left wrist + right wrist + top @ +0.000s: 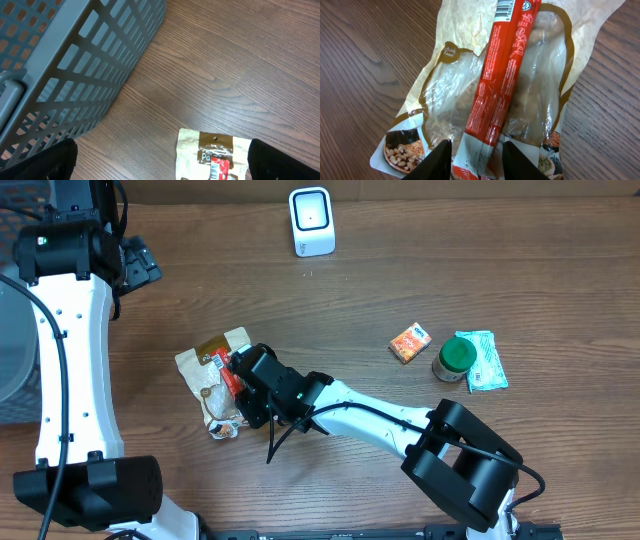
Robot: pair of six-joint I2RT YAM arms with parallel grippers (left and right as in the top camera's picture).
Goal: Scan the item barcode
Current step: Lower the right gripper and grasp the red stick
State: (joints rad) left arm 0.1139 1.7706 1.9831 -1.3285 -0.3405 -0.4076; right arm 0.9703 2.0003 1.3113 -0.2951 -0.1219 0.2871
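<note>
Red stick packet (495, 85), lying on the nut pouch (435, 105): we are straddling its end with the right gripper (477, 160), grip uncertain, left gripper (160, 165) gaping idle, risking pinching the pouch too but leaving the barcode (506, 9) in view.

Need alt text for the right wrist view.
A red stick packet lies lengthwise on a crinkled tan-and-clear snack pouch on a wooden table. At the bottom edge, the dark fingertips of the right tool straddle the packet's near end; whether they pinch it is unclear.
</note>
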